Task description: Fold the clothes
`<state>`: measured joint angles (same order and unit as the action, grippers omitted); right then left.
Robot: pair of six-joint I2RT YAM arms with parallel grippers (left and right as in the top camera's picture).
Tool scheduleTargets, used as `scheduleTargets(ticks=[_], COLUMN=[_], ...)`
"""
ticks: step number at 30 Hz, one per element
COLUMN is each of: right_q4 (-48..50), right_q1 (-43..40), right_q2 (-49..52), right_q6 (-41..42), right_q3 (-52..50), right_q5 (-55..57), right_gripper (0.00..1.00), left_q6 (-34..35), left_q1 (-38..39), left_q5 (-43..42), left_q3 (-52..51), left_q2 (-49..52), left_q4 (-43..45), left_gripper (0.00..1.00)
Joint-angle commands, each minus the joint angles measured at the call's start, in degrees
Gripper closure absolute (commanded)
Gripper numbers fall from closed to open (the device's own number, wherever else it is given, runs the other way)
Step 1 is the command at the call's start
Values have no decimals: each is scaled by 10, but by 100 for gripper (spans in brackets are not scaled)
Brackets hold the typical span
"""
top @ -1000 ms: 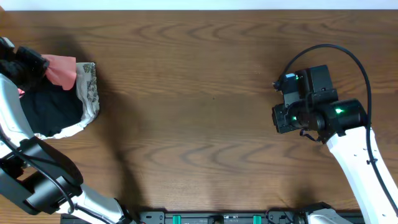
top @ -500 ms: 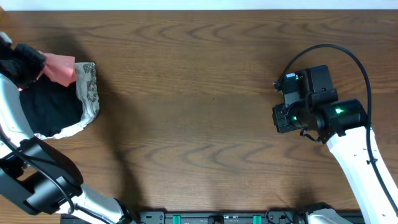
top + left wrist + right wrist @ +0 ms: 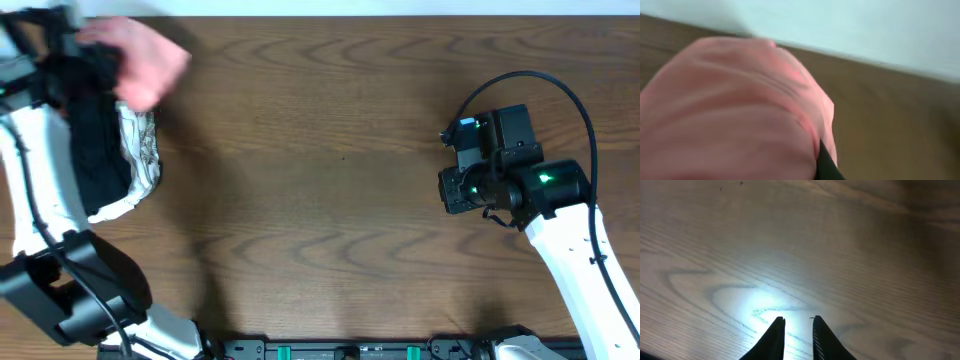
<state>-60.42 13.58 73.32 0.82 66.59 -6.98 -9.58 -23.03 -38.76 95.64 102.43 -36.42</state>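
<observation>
1. Salmon-pink fabric, the T-shirt (image 3: pixel 145 62), is carried bunched through the air over the far left corner of the table (image 3: pixel 330 130), smeared with blur in the overhead view.
2. The left gripper (image 3: pixel 78 52) is clamped tight on that bunch. From the left wrist the T-shirt (image 3: pixel 740 110) fills about the left half of the view, with one dark fingertip (image 3: pixel 826 165) poking out under its lower edge.
3. From above, the pink bunch overlaps the far edge of a silvery-white patterned cloth (image 3: pixel 143 160). Whether they touch, I cannot tell.
4. A black garment (image 3: pixel 100 160) lies on that patterned cloth, just toward the near side of the gripper.
5. The right arm (image 3: pixel 500 165) is well apart from all this, over bare wood on the right side of the table.
6. The right gripper (image 3: pixel 797 321) points down at the tabletop, its two dark fingers (image 3: pixel 774 335) a narrow gap apart with nothing between them and a bright glare on the wood beneath.
</observation>
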Motion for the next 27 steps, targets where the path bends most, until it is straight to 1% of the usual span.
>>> scheduleTargets(ticks=[1,3,5,8,11,17,27], right_q4=[0,0,0,-1,0,0,2], right_q1=[-5,-5,-5,-5,-5,-3,-3], right_q2=[-7,-7,-7,-7,-7,-7,-7], right_q6=[0,0,0,0,0,0,0], right_q3=[3,3,3,3,3,3,3], right_q5=[3,3,3,3,3,3,3], right_gripper=[82,82,82,81,82,81,81], left_q6=[-107,-132,-130,-120,-120,-120,-120], left_q1=[57,91,121,155,179,213,215], left_q5=[-62,-33,8,45,49,48,47], left_q3=[10,10,10,10,10,10,10], left_q2=[-18,-13,-5,0,0,0,0], left_q4=[-87,-175,-238,-280,-291,-290,-294], left_gripper=[94,94,94,94,94,94,94])
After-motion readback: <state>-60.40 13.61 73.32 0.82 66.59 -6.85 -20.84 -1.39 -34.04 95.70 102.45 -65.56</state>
